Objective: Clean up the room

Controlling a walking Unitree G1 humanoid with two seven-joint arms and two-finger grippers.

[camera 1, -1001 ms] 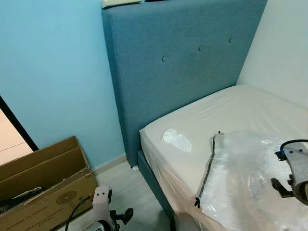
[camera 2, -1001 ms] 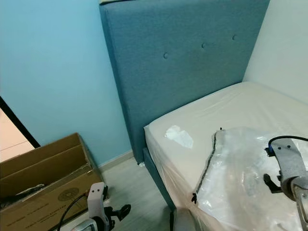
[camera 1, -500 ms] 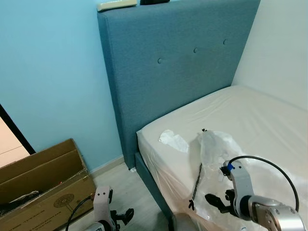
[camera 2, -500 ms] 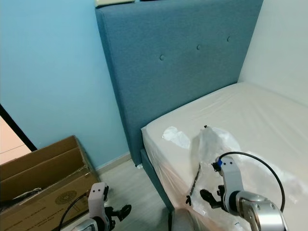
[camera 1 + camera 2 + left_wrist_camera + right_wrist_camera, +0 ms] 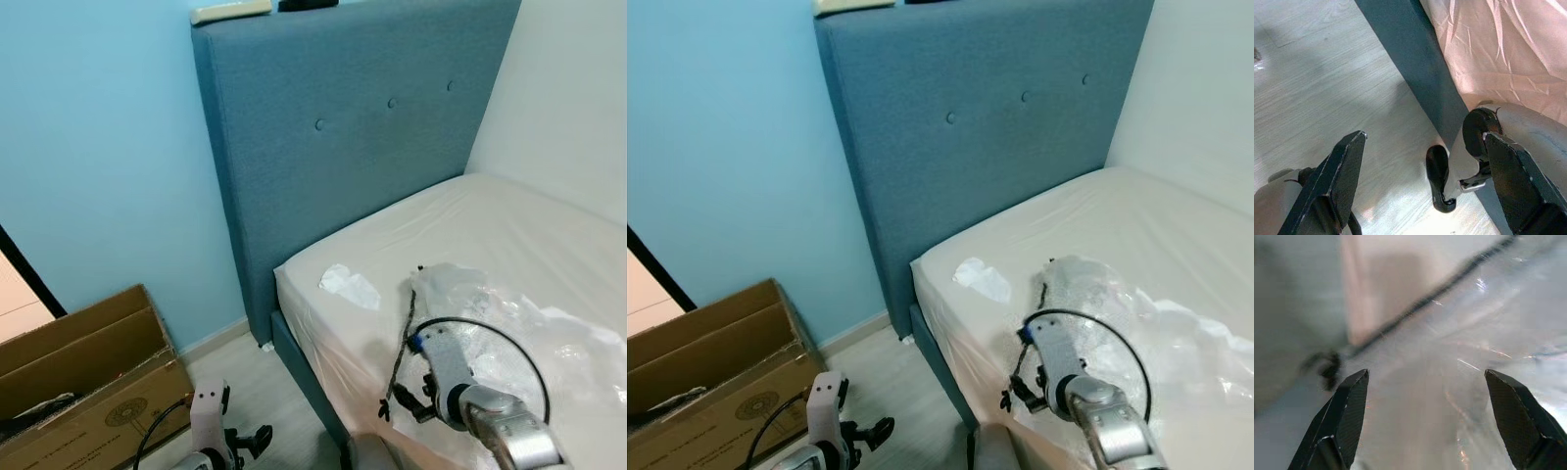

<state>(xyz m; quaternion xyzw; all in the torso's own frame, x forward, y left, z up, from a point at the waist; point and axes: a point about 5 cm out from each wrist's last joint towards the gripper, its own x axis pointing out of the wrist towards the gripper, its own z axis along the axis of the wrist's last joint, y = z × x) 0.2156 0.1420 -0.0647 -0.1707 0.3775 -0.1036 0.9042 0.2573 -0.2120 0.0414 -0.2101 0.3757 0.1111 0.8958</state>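
Moved: right gripper (image 5: 1425, 421) swung left to the bed's (image 5: 509, 220) near edge.
Fingers: spread wide, gripping nothing, over the clear plastic bag (image 5: 509, 328).
Left gripper (image 5: 1422, 181): open above the floor (image 5: 1327, 93).
Tissue (image 5: 348, 286): on the mattress, far left.

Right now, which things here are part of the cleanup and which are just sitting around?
For the job:
- clear plastic bag on the bed
- crumpled white tissue
- right hand, open over the bag

Just there:
- cardboard box
- blue headboard
- mattress
- left hand, idle near the floor
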